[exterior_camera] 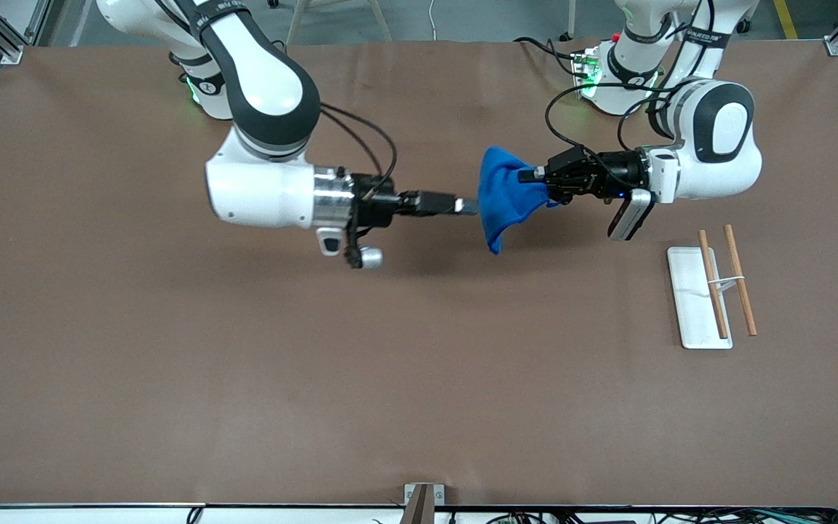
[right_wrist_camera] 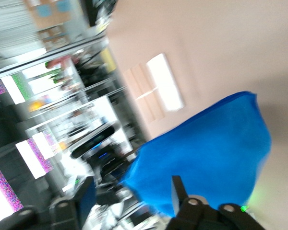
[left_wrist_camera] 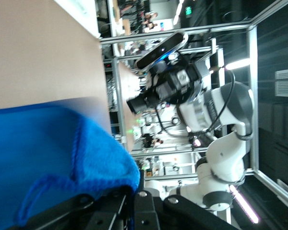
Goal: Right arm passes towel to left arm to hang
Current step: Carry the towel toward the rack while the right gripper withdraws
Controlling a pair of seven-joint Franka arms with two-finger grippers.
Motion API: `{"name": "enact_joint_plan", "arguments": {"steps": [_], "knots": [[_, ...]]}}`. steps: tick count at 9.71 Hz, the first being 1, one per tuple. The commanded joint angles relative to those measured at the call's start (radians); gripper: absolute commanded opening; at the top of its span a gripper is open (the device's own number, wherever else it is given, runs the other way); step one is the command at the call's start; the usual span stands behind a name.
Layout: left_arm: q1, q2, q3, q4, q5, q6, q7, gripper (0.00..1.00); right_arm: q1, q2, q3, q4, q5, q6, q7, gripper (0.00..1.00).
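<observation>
Low down at the right of the front view, a white tray point(exterior_camera: 688, 306) with two wooden sticks point(exterior_camera: 740, 280) lies on the brown desk point(exterior_camera: 172, 378); you will hang the cloth there later, I think. Higher, in the middle of the front view, the blue towel point(exterior_camera: 508, 196) hangs in the air between both arms. The left end effector point(exterior_camera: 541, 182) is pinching one side of the towel. The right end effector point(exterior_camera: 467, 207) touches the towel's other edge, and it is opening to let go. Make sure the left one holds tight first. Then pull the right one straight away, so the towel does not drop.
</observation>
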Motion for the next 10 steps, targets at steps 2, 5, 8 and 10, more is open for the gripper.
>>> {"name": "enact_joint_plan", "arguments": {"steps": [2, 5, 8, 10], "knots": [[0.044, 0.011, -0.005, 0.077, 0.244, 0.049, -0.149, 0.00, -0.068, -0.077, -0.056, -0.026, -0.498, -0.012, 0.189, 1.00], [0.058, 0.004, -0.001, 0.209, 0.600, 0.049, -0.363, 0.00, -0.108, -0.137, -0.200, -0.020, -1.045, -0.194, 0.197, 1.00], [0.061, 0.004, -0.012, 0.352, 1.032, 0.041, -0.656, 0.00, -0.255, -0.225, -0.222, -0.020, -1.211, -0.283, 0.176, 1.00], [0.062, 0.005, -0.012, 0.389, 1.246, 0.049, -0.759, 0.00, -0.433, -0.298, -0.129, -0.009, -1.265, -0.383, 0.060, 1.00]]}}
